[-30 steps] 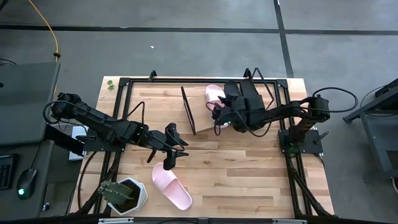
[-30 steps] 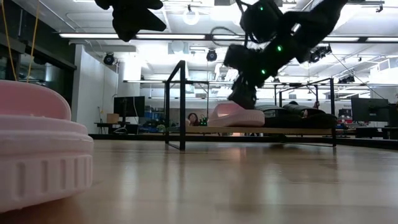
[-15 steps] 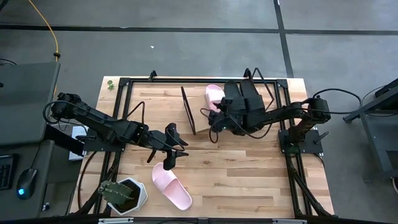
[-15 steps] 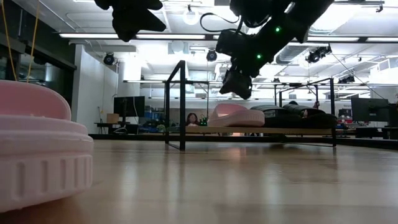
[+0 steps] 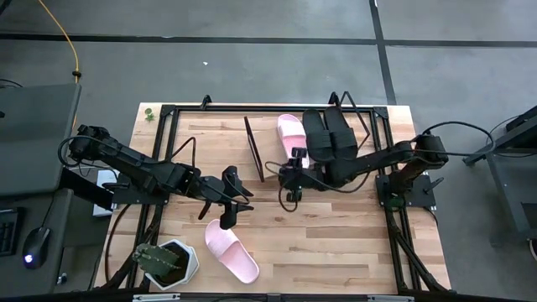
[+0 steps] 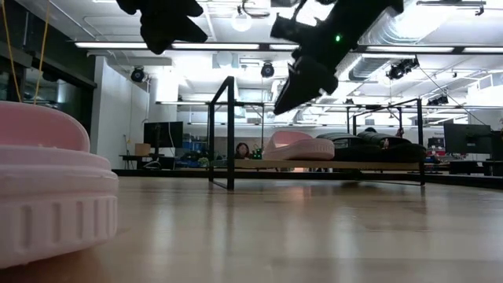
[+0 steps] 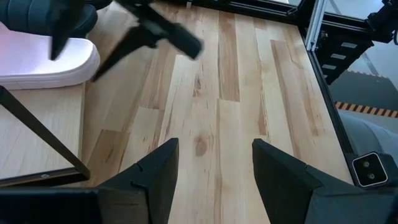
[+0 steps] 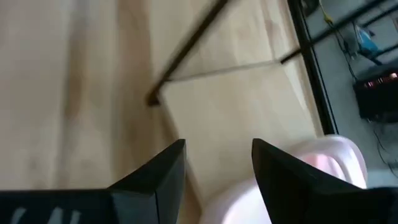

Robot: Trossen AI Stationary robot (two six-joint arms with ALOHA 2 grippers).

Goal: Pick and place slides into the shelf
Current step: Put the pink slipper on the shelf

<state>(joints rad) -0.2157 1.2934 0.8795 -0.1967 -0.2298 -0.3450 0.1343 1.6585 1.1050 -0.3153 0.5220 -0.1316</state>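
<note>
One pale pink slide (image 5: 291,131) lies on the slanted shelf (image 5: 273,164) beside two black slides (image 5: 329,138); the low view shows them side by side as the pink slide (image 6: 299,145) and the black slides (image 6: 377,145). The second pink slide (image 5: 232,252) rests sole-down on the table near its near edge, and it looms large in the low view (image 6: 47,189). My right gripper (image 5: 287,180) (image 8: 217,168) hangs open above the shelf's near left part, clear of the pink slide (image 8: 311,168). My left gripper (image 5: 243,200) (image 7: 214,174) is open in the air, just beyond the loose pink slide.
A potted plant (image 5: 168,262) stands at the table's near left corner. The shelf's black wire frame (image 5: 253,149) rises at its left end. A black metal frame (image 5: 168,113) borders the tabletop. Bare wood (image 5: 336,226) lies between the shelf and the near edge.
My right gripper has drawn back from the pink slide on the shelf, moving toward the table's left and near edge. That slide stays on the shelf board and now shows whole. The left arm has kept still.
</note>
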